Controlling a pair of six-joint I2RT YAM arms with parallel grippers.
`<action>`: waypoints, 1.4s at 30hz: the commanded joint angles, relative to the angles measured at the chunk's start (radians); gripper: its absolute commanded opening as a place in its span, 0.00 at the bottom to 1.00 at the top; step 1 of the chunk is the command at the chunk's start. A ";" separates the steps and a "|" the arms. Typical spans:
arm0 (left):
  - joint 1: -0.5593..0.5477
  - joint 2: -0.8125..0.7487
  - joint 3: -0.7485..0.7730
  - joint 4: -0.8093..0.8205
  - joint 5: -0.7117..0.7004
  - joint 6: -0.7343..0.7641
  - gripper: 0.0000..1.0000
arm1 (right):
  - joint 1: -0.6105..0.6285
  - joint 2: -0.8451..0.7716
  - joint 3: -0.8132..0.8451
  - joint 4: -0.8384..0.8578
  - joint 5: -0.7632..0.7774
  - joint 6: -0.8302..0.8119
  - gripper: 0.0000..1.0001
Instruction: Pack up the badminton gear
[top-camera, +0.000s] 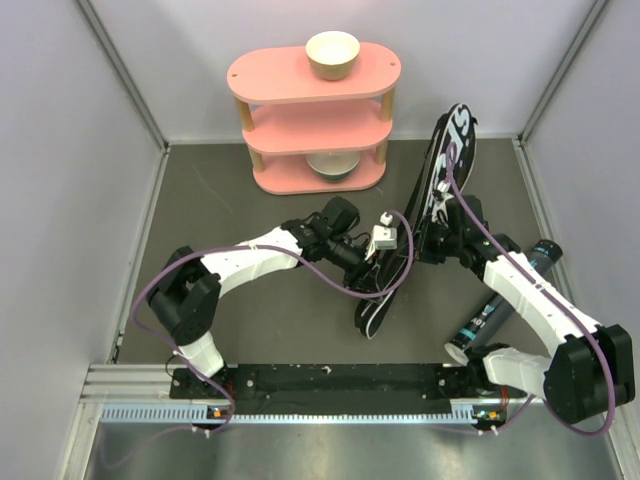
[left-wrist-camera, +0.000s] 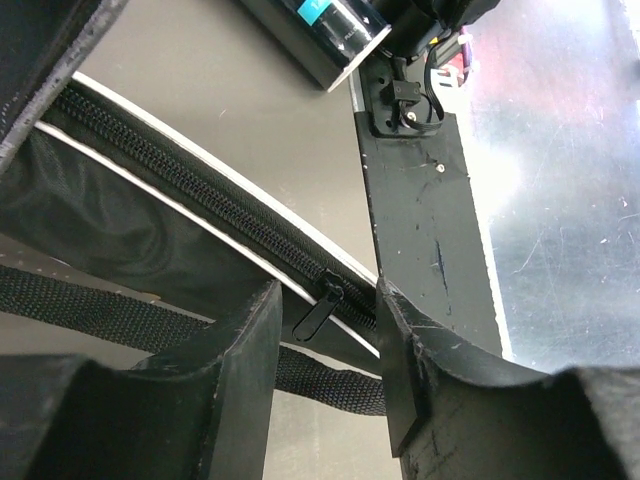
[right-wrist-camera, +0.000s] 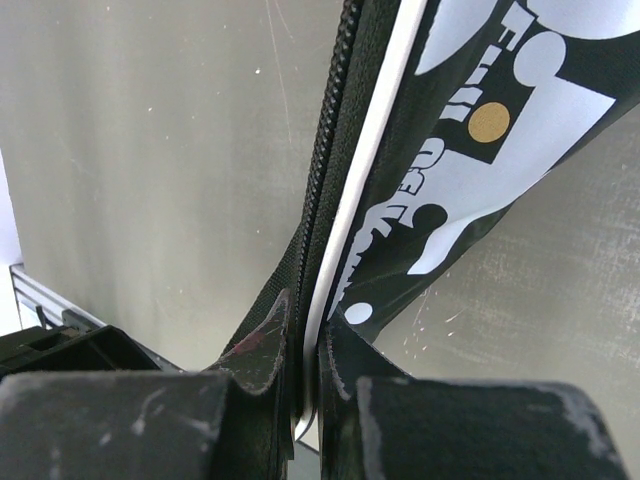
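The long black bag (top-camera: 440, 190) with white lettering lies diagonally at centre right. My left gripper (top-camera: 372, 262) is at its near end; in the left wrist view it (left-wrist-camera: 328, 310) is open, with the zipper pull (left-wrist-camera: 318, 312) hanging between the fingers, untouched. My right gripper (top-camera: 432, 240) is at the bag's middle, and in the right wrist view it (right-wrist-camera: 308, 330) is shut on the bag's white-piped zipper edge (right-wrist-camera: 345, 190). The black tube (top-camera: 505, 298) lies right of the bag, and its end shows in the left wrist view (left-wrist-camera: 320, 30). Rackets and shuttlecocks are out of view.
A pink three-tier shelf (top-camera: 315, 110) stands at the back with a cream bowl (top-camera: 332, 52) on top and another bowl (top-camera: 330, 165) on its bottom tier. The bag's woven strap (left-wrist-camera: 100, 300) lies under the left gripper. A black mounting plate (left-wrist-camera: 430, 230) runs along the near edge.
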 joint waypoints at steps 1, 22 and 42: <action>-0.005 -0.011 -0.022 -0.006 0.009 0.021 0.46 | -0.009 -0.045 0.009 0.114 -0.037 -0.014 0.00; -0.046 -0.116 -0.054 0.039 -0.190 -0.113 0.00 | -0.007 -0.048 -0.004 0.121 0.052 0.049 0.00; -0.218 -0.349 -0.318 0.071 -0.580 -0.496 0.00 | -0.069 0.047 0.028 0.276 0.371 0.293 0.00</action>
